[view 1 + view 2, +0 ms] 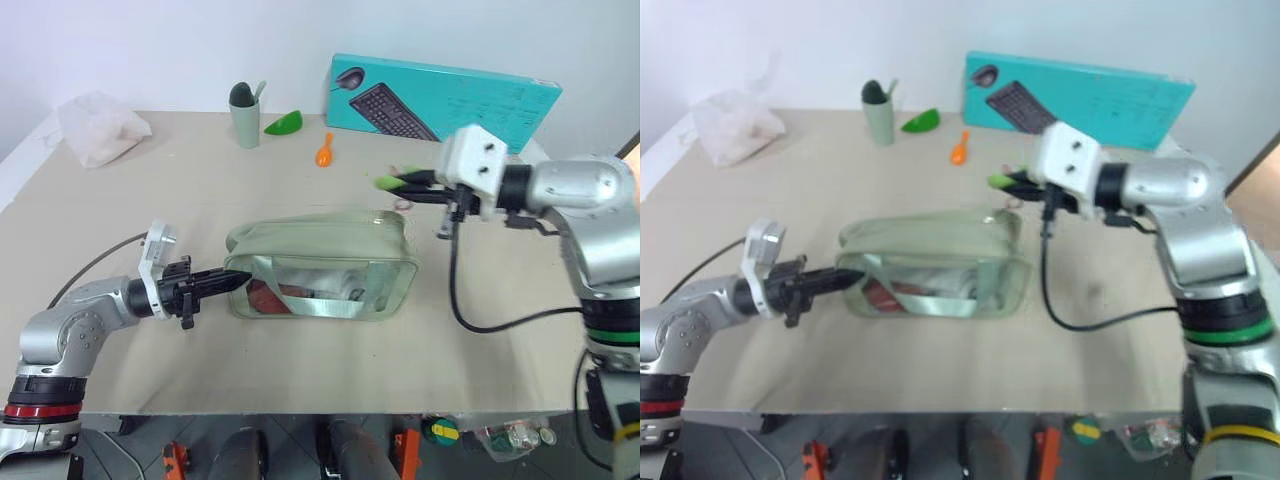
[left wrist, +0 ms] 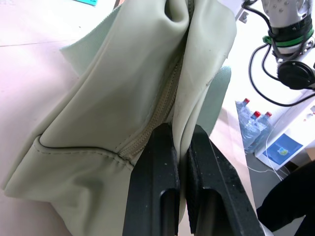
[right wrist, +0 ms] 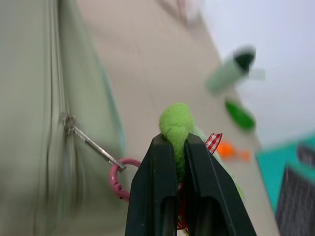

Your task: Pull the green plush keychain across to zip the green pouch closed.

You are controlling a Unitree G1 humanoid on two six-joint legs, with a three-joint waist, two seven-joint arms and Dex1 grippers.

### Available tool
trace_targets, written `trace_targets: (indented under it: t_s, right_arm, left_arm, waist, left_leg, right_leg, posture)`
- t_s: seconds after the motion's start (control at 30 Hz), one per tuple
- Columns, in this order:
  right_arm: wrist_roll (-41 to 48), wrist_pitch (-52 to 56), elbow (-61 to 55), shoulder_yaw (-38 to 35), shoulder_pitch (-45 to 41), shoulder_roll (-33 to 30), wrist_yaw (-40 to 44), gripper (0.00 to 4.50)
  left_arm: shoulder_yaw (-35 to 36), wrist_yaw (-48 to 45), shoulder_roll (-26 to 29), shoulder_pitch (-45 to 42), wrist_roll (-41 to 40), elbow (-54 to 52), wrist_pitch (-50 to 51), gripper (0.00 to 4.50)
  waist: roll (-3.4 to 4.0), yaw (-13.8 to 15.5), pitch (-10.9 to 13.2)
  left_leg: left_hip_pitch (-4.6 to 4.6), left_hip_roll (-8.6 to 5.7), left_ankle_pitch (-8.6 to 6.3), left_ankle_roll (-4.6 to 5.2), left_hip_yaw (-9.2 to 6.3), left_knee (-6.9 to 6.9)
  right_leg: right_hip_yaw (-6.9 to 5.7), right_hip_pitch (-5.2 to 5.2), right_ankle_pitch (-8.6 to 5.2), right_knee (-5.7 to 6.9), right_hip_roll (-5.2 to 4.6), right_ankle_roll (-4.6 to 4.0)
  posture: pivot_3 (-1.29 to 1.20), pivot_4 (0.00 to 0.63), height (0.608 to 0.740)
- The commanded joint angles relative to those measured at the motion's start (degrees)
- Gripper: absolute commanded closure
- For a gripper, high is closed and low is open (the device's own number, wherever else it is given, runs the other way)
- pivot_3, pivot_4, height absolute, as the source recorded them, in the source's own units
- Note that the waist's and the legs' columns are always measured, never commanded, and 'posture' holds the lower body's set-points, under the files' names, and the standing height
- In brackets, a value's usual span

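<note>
The pale green pouch (image 1: 320,268) lies across the middle of the table, its clear side window facing me. My left gripper (image 1: 235,281) is shut on the fabric at the pouch's left end, by the zipper seam (image 2: 162,105). My right gripper (image 1: 392,183) is shut on the green plush keychain (image 3: 176,123), just above the pouch's right end. A pink ring (image 3: 119,178) links the keychain to the zipper pull (image 3: 88,142), which sits at the right end of the zipper line.
A sage-green cup (image 1: 245,115), a bright green leaf-shaped piece (image 1: 284,123) and an orange spoon-like item (image 1: 324,152) stand at the back. A teal keyboard box (image 1: 445,100) leans at the back right. A white plastic bag (image 1: 100,128) lies back left.
</note>
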Motion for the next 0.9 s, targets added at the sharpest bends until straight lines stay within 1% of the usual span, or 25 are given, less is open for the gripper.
trace_targets:
  t_s: [0.03, 0.13, 0.23, 0.3, 0.4, 0.5, 0.57, 0.67, 0.8, 0.9]
  right_arm:
    - [-4.04, -3.93, 3.32, -5.73, 1.6, -6.97, -1.11, 4.42]
    - [-6.47, -5.92, 6.01, -7.01, 5.04, -11.71, -2.97, 4.42]
    - [-7.06, -6.02, 6.93, -7.59, 7.79, -13.15, -5.23, 4.42]
    - [-6.35, -3.37, 5.34, -7.03, 9.99, -11.39, -7.09, 4.42]
    - [-7.77, -2.4, 2.4, -3.63, 15.48, -8.94, -9.63, 4.42]
    - [-8.81, 1.51, 0.28, 0.81, 20.31, -2.93, -12.96, 4.42]
    - [-8.61, 3.26, -1.19, 1.77, 22.16, -0.44, -13.36, 4.42]
    - [-9.06, 3.75, -1.78, 1.9, 23.05, 0.35, -13.25, 4.42]
    - [-9.51, 3.72, -1.08, 2.09, 22.69, 1.1, -13.27, 4.42]
    - [-8.24, 4.76, -0.18, 0.74, 21.08, 2.41, -14.03, 4.42]
  left_arm:
    - [-1.41, 0.02, 0.14, 0.42, 1.01, 0.83, 0.76, 4.5]
    - [-1.4, 0.01, 0.33, 0.34, 0.83, 0.85, 1.0, 4.5]
    - [-1.4, 0.04, 0.57, 0.27, 0.59, 0.96, 1.16, 4.5]
    - [-1.09, 0.49, 0.59, 0.22, -0.27, 0.94, 2.26, 4.5]
    - [-0.18, 2.06, 0.11, -0.38, -1.64, 1.22, 3.98, 4.5]
    - [0.85, 4.69, -0.57, -1.56, -3.23, 1.98, 6.21, 4.5]
    - [1.1, 5.4, -0.5, -2.08, -3.61, 2.31, 6.92, 4.5]
    - [1.59, 5.62, -0.19, -2.58, -4.2, 2.61, 7.55, 4.5]
    - [2.18, 6.32, -0.4, -3.09, -4.88, 3.08, 8.36, 4.5]
    - [1.89, 6.52, -0.54, -3.22, -4.7, 3.05, 8.11, 4.5]
  waist:
    - [0.02, -0.01, 0.0]
    - [0.02, 0.02, 0.0]
    - [0.02, 0.07, 0.0]
    - [0.02, 0.07, 0.0]
    - [-0.06, 0.1, -0.06]
    - [-0.18, 0.05, -0.18]
    - [-0.15, 0.02, -0.18]
    - [0.06, 0.0, -0.22]
    - [-0.02, -0.01, -0.27]
    - [-0.02, -0.04, -0.27]
  left_leg:
    - [0.01, 0.0, 0.0, 0.01, 0.02, 0.0]
    - [0.03, 0.0, 0.0, 0.01, 0.01, 0.03]
    - [0.03, -0.01, 0.02, 0.04, 0.03, 0.06]
    - [0.03, -0.02, 0.03, 0.06, 0.07, 0.07]
    - [0.03, -0.03, 0.04, 0.07, 0.0, 0.09]
    - [0.05, -0.03, 0.02, 0.09, 0.03, 0.08]
    - [0.06, 0.0, 0.02, 0.09, -0.01, 0.08]
    - [0.08, 0.03, 0.03, 0.09, 0.0, 0.08]
    - [0.15, 0.11, 0.03, 0.09, -0.02, 0.08]
    - [0.17, 0.14, 0.04, 0.1, -0.03, 0.08]
  right_leg:
    - [0.01, 0.0, 0.0, 0.0, -0.01, 0.0]
    - [-0.02, 0.03, 0.03, -0.01, -0.01, 0.05]
    - [-0.04, 0.08, 0.03, -0.06, -0.07, 0.06]
    - [-0.04, 0.09, 0.03, -0.1, -0.1, 0.07]
    - [-0.09, 0.22, 0.03, -0.19, -0.13, 0.11]
    - [-0.13, 0.26, 0.02, -0.23, -0.18, 0.17]
    - [-0.17, 0.26, 0.07, -0.22, -0.16, 0.24]
    - [-0.17, 0.23, 0.1, -0.2, -0.12, 0.29]
    - [-0.2, 0.29, 0.1, -0.21, -0.03, 0.28]
    - [-0.18, 0.29, 0.09, -0.21, 0.02, 0.27]
  posture:
    - [0.0, 0.15, 0.74]
    - [0.0, 0.15, 0.74]
    - [0.0, 0.15, 0.74]
    - [0.0, 0.15, 0.74]
    - [0.0, 0.15, 0.74]
    - [0.0, 0.15, 0.74]
    - [0.0, 0.15, 0.74]
    - [0.0, 0.15, 0.74]
    - [0.0, 0.15, 0.74]
    - [0.0, 0.15, 0.74]
